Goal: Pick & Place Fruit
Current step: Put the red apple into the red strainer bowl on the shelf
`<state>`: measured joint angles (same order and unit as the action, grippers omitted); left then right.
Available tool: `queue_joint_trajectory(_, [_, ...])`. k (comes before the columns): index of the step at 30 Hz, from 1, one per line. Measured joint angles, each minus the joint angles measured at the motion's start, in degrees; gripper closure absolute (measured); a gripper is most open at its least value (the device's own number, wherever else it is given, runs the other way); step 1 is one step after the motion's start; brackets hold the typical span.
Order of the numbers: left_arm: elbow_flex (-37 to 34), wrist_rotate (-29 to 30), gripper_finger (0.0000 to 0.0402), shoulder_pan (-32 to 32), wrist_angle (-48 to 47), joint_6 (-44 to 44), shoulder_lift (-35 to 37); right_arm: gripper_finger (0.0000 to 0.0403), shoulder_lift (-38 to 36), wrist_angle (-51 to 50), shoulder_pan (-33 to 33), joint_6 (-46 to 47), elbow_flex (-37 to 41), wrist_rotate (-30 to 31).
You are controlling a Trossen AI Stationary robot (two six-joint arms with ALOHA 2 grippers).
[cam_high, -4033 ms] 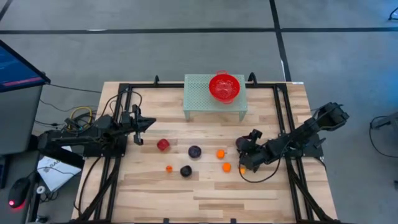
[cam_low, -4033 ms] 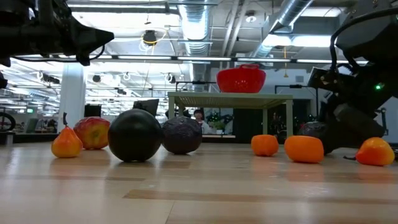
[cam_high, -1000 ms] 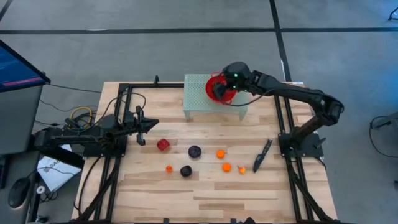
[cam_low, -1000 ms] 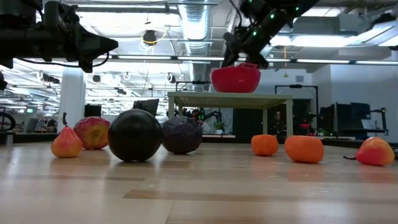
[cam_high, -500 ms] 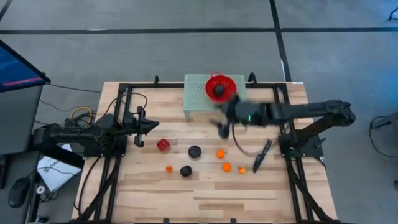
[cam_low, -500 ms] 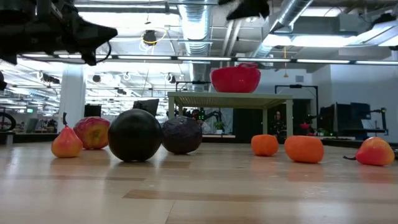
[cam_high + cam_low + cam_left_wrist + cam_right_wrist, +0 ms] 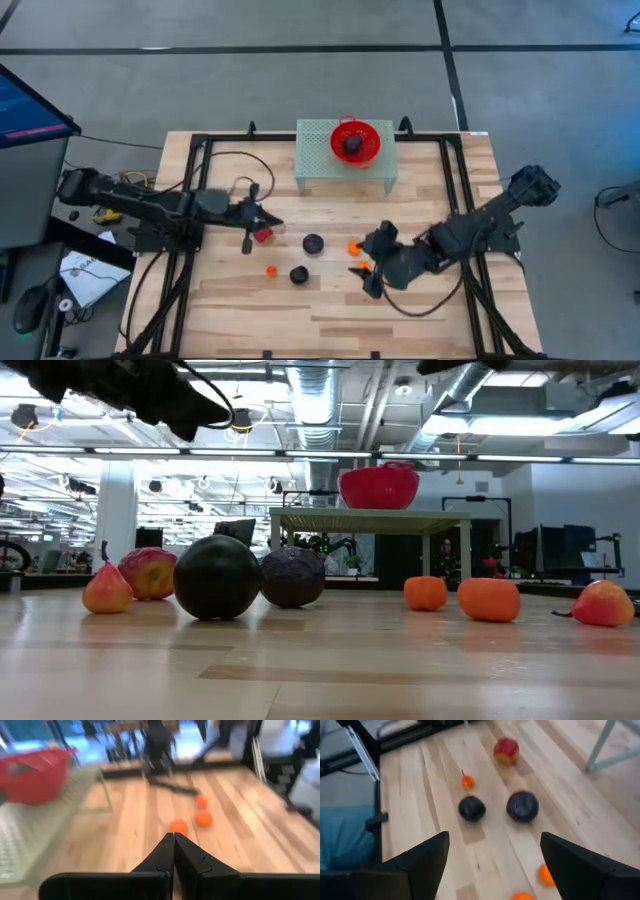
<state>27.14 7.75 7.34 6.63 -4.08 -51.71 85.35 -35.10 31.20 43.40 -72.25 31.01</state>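
Wooden table (image 7: 330, 310): front edge bare; fruit (image 7: 313, 243) mid-table, well apart.

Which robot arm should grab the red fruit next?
Probably the left. Its gripper, fingers shut, is well above the red fruit, though it must open first. The right gripper is open but across the table, by the orange fruits.
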Motion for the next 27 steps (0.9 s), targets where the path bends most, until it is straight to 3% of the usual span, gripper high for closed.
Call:
queue_joint_trajectory(7, [7.7,-2.7,0.0370,1.0,-24.3,0.0,-2.7,0.0094,4.6,-1.4,1.0,4.6,0.0,4.9])
queue_joint_trajectory(15, [11.6,-12.2,0.0246,1.0,-45.4,-3.0,-2.1,0.0094,8.9,-1.4,-1.1,5.7,0.0,4.1])
queue_joint_trajectory(21, [14.7,-12.5,0.0150,1.2,-50.1,-8.1,-11.4,0.0094,9.6,-1.0,-3.4,4.8,0.1,3.2])
queue_joint_trajectory(24, [16.8,-11.0,0.0121,1.4,-52.3,-13.9,-18.4,0.0094,9.5,-1.0,-4.6,4.1,0.1,2.0])
queue_joint_trajectory(27, [18.2,-5.9,0.0108,1.4,-52.7,-21.2,-23.7,0.0094,9.3,-0.6,-5.4,3.1,0.1,1.4])
